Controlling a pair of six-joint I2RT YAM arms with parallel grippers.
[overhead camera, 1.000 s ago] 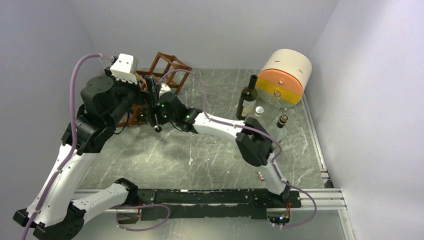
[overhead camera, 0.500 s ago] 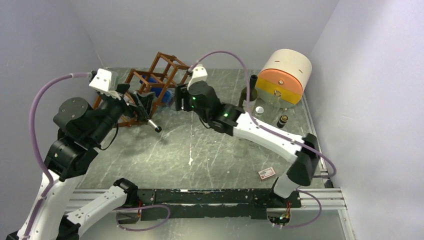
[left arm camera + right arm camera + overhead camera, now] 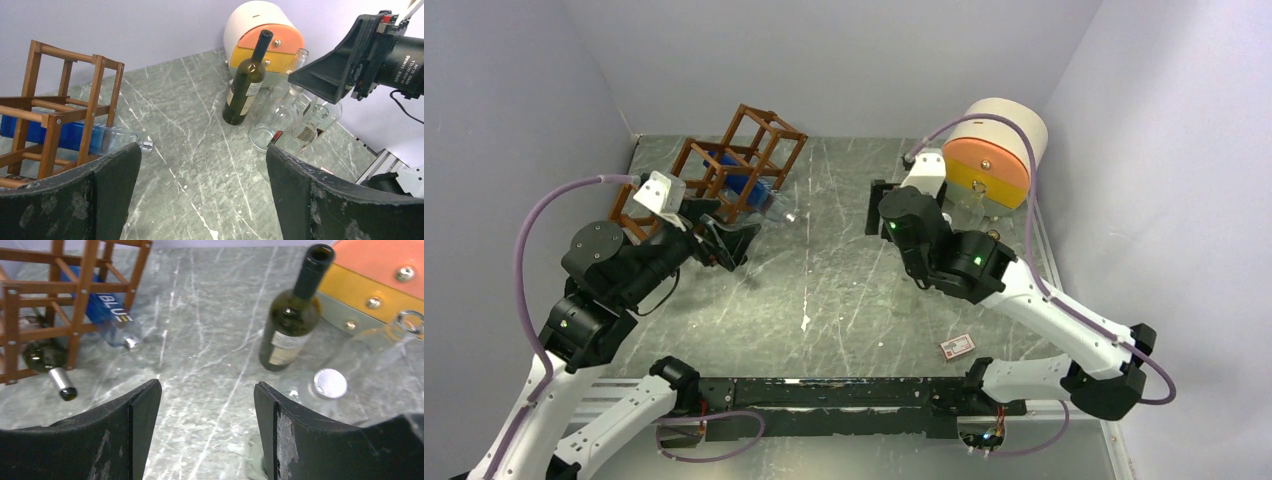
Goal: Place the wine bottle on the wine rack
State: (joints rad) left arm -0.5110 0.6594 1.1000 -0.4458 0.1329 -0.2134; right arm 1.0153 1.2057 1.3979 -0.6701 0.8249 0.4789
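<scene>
The reddish-brown wine rack stands at the back left; it also shows in the left wrist view and the right wrist view. A blue-labelled clear bottle lies in it, silver cap poking out. A dark bottle lies in a low cell, neck sticking out. A green wine bottle stands upright near the back right, also in the right wrist view; my right arm hides it from above. My left gripper is open and empty near the rack. My right gripper is open and empty over mid-table.
A white and orange cylinder lies at the back right. Clear glass bottles and a white-capped one stand by the green bottle. A small red card lies near the front rail. Walls close in left, back and right.
My right arm pulled away from the rack and swung right, toward the standing bottles. My left arm drew back and lowered in front of the rack. Both grippers are off the bottles in the rack.
</scene>
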